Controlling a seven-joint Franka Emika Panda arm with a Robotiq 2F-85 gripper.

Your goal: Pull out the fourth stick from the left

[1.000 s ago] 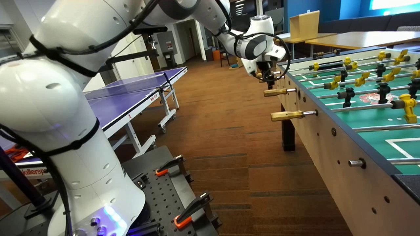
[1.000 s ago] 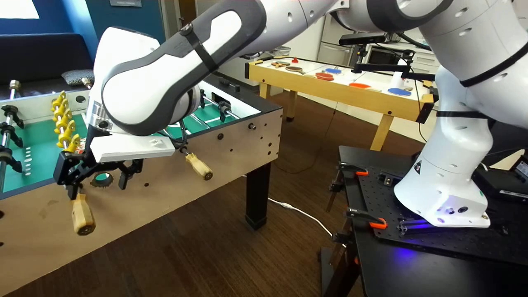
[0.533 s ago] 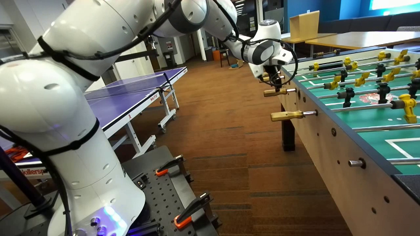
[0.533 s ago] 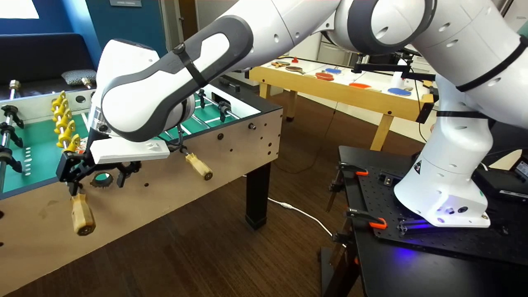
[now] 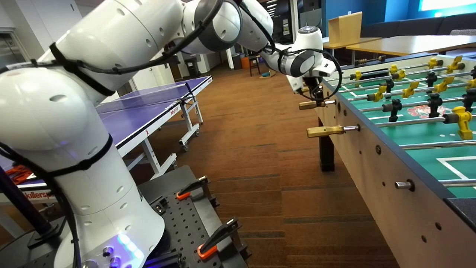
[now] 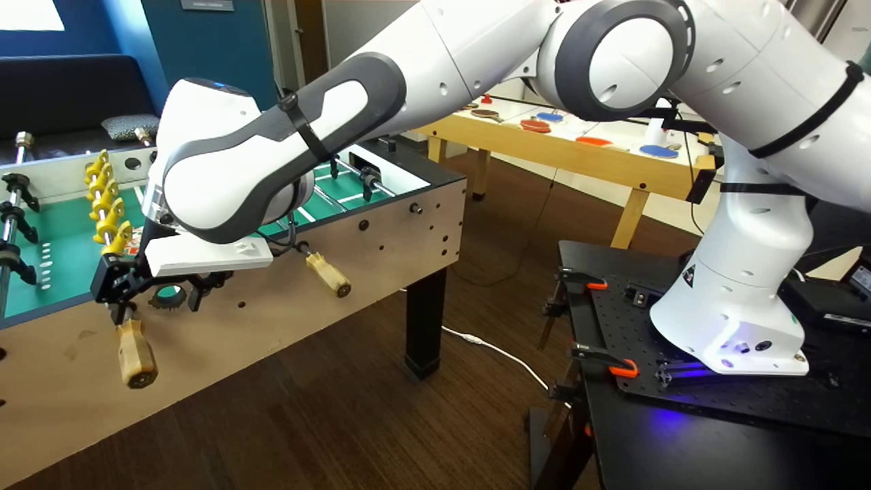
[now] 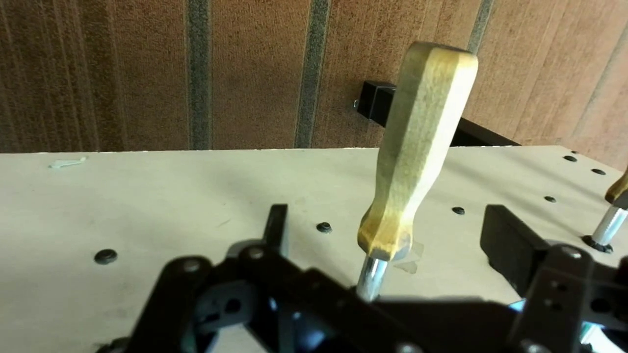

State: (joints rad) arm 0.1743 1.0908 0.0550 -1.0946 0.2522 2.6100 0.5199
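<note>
The fourth stick's tan wooden handle [image 7: 417, 142] stands between my fingers in the wrist view, with its silver rod [image 7: 372, 277] below it. It also shows in both exterior views: the handle [image 5: 309, 105] and the same handle [image 6: 137, 355]. My gripper [image 7: 391, 230] is open, one finger on each side of the handle's neck and rod. Gaps show on both sides, with the rod nearer the left finger. In an exterior view my gripper [image 6: 158, 309] sits close to the table's side wall, above the handle. Part of the rod is hidden behind the gripper.
A like handle with a dark collar [image 5: 326, 131] sticks out nearby; it also shows at the wrist view's right edge [image 7: 619, 189]. The foosball table's side wall [image 6: 272, 306] lies close behind my fingers. A hole [image 6: 168, 296] is beside the rod. Purple ping-pong table [image 5: 148, 111] stands apart.
My gripper has moved in towards the foosball table and a little lower, so the rod sits deeper between the fingers. The handles have not visibly moved.
</note>
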